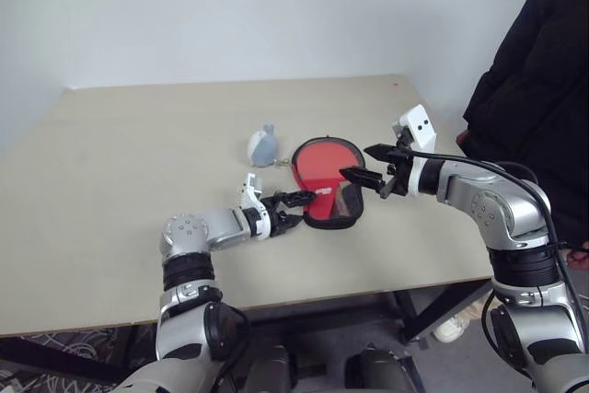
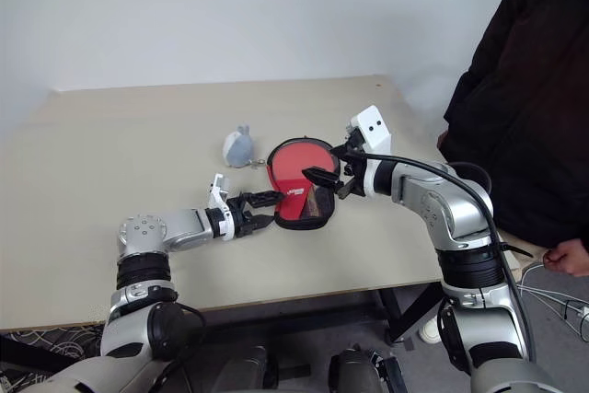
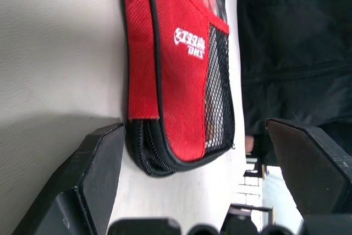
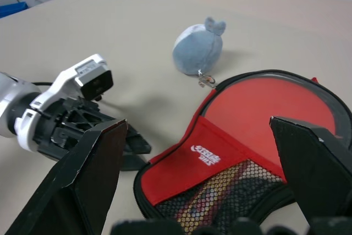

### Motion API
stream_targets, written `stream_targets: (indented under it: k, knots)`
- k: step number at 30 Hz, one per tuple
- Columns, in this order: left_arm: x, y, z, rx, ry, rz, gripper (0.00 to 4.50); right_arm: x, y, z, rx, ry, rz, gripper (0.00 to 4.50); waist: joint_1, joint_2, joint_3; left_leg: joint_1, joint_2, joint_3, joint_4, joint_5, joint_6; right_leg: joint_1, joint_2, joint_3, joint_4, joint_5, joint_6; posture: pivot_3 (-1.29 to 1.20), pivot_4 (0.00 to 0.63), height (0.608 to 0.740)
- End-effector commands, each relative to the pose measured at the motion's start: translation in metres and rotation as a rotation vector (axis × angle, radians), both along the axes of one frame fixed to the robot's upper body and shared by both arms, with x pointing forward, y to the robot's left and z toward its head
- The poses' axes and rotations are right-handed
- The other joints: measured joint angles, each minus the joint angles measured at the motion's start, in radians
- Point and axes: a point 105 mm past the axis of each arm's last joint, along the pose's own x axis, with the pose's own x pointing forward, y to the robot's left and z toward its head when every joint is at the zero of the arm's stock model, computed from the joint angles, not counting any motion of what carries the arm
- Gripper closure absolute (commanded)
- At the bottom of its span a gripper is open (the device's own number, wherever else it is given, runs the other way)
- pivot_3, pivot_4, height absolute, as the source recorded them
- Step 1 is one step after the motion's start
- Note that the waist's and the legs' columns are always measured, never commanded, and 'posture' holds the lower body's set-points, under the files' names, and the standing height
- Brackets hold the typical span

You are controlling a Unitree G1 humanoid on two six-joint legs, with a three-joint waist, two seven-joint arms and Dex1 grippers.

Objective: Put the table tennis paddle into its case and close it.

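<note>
Case [image 1: 329, 181] lies flat mid-table, so both grippers, left [image 1: 296, 210] and right [image 1: 366, 162], flank its near end, jaws spread, holding nothing

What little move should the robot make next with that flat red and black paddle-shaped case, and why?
Probably bring the open left gripper onto the narrow end of the flat red and black paddle-shaped case. That end sits between its fingers, ungripped, and the open right gripper hovers over it.

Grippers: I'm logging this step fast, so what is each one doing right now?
Left gripper: open, holding nothing, at the handle end of the case.
Right gripper: open, holding nothing, above the case.
</note>
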Motion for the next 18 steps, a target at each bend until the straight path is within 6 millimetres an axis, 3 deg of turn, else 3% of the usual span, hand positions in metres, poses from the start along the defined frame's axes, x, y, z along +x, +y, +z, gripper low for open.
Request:
stream_targets:
  k: [1,12,18]
  knots:
    - [0.0078,-0.0083,0.0139,-0.046,-0.043,0.004,0.15,-0.0029,0.0035,0.0134,0.015,-0.049,0.016,0.0,0.0,0.0,0.0,0.0,0.0,0.0,0.0,0.0,0.0,0.0,0.0,0.0,0.0,0.0,0.0,0.0,0.0,0.725]
    - [0.015,-0.0095,0.0196,-0.079,-0.052,0.028,0.15,-0.0039,0.0052,0.0118,0.017,-0.042,0.019,0.0,-0.001,0.0,0.0,0.0,0.0,0.0,-0.001,0.0,0.0,-0.001,0.0,0.0,0.0,0.0,0.0,0.0,0.0,0.725]
    - [0.0144,-0.0077,0.0117,-0.05,-0.042,0.041,0.15,-0.0033,0.0056,0.0121,0.016,-0.043,0.018,0.0,-0.001,0.0,0.0,0.0,0.0,0.0,-0.001,0.0,0.0,-0.001,0.0,0.0,0.0,0.0,0.0,0.0,0.0,0.725]
